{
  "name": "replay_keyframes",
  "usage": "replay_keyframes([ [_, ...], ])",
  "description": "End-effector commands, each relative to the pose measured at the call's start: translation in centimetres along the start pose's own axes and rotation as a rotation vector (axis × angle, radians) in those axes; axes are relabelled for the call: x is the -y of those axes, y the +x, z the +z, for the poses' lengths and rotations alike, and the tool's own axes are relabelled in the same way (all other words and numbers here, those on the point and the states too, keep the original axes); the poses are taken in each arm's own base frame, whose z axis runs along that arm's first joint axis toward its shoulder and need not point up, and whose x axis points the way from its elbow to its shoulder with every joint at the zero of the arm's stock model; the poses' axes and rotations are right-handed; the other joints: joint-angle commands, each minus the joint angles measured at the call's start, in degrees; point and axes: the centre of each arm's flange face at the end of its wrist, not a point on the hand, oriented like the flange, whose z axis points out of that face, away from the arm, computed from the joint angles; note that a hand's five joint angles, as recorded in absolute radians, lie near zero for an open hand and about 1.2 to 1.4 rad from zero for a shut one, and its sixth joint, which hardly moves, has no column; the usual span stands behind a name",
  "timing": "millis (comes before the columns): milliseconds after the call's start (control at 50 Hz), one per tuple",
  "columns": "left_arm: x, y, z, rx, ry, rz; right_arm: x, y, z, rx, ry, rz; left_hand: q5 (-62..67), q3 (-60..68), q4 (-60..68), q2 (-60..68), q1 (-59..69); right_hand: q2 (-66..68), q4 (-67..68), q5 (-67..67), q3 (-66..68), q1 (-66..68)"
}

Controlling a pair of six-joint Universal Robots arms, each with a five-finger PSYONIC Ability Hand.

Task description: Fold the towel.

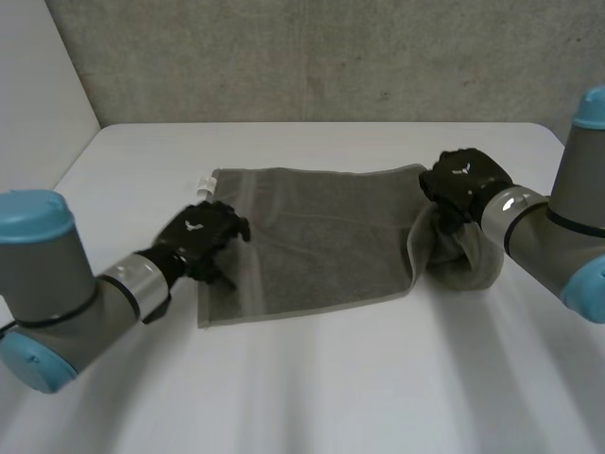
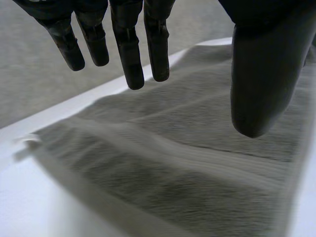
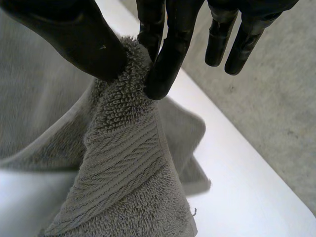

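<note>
A grey towel (image 1: 312,241) lies spread on the white table (image 1: 312,397), its right end lifted and bunched. My left hand (image 1: 200,238) hovers over the towel's left edge with straight, spread fingers (image 2: 129,54) and thumb (image 2: 259,79) above the towel (image 2: 187,163), holding nothing. My right hand (image 1: 461,184) is at the towel's right end, lifted off the table. Its thumb (image 3: 79,39) and fingers (image 3: 165,59) pinch a fold of the towel (image 3: 123,163), which hangs down in a bundle below it.
A small white label (image 1: 203,182) sticks out at the towel's far left corner. A grey wall (image 1: 312,57) stands behind the table's far edge. Bare tabletop stretches in front of the towel and on both sides.
</note>
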Motion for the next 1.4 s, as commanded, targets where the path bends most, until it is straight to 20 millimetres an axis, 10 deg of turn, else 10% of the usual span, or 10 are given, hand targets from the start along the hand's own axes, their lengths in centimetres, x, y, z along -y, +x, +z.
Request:
replay_keyframes([
  [20, 0.0, 3.7, -0.3, -0.046, 0.001, 0.032, 2.7, -0.9, -0.2, 0.019, 0.087, 0.076, -0.9, -2.8, -3.2, -2.5, -3.4, 3.0, -3.8, 2.8, -2.3, 5.5],
  [580, 3.4, 8.1, 0.3, 0.025, 0.152, -0.299, 11.8, 1.1, -6.8, 0.004, 0.447, 0.303, 1.6, -2.8, -3.2, 0.0, -0.9, 3.0, -3.8, 2.8, -2.3, 5.5],
  [1040, 0.8, 12.9, 0.8, 0.034, 0.163, -0.514, 12.0, -0.7, -7.5, 0.06, 0.446, 0.325, 2.8, -2.8, -3.2, 1.2, 0.3, 3.0, -3.8, 2.8, -2.3, 5.5],
  [1400, -0.4, 12.3, 2.6, 0.152, 0.264, -0.425, 11.5, -1.6, -8.1, 0.093, 0.431, 0.325, 12.4, -2.8, -3.2, 10.8, 9.9, 3.0, -3.8, 2.8, -2.3, 5.5],
])
